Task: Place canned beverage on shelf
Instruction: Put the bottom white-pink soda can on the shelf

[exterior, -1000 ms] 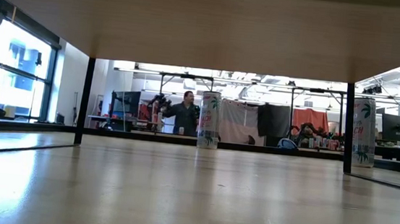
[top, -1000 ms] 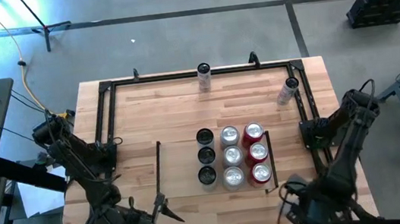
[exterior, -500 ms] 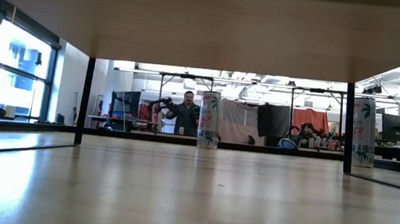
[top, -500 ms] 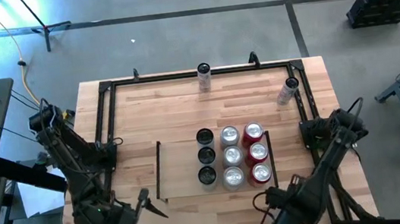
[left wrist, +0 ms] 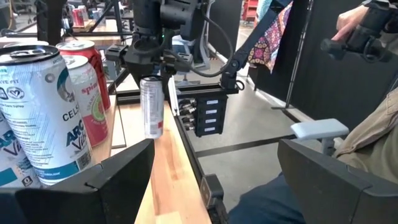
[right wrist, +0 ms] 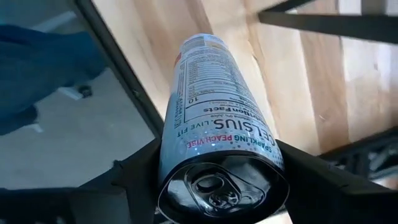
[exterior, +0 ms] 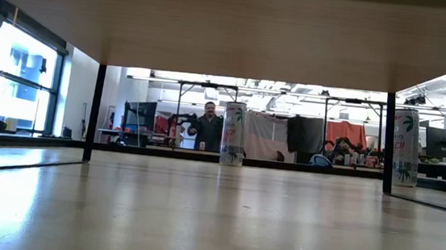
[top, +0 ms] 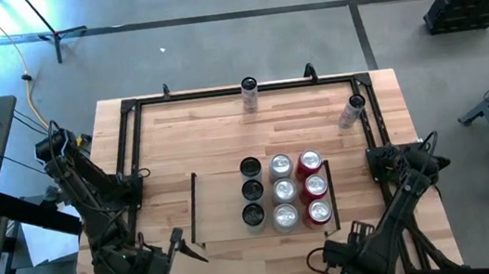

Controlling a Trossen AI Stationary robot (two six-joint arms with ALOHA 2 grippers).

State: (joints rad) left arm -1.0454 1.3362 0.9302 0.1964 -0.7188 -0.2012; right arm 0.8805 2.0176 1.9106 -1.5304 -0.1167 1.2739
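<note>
White and slim, a Celsius can [right wrist: 221, 149] sits pinched between the right gripper [top: 345, 257] fingers at the table's near edge, just outside the shelf [top: 220, 205], which holds nine cans. Carrying is under way; next it must swing into the bare bay. The left gripper [top: 174, 267] waits spread, empty.

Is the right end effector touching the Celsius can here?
Touching. The right wrist view shows the Celsius can wedged between the right end effector's two dark fingers, both pressed against its sides.
</note>
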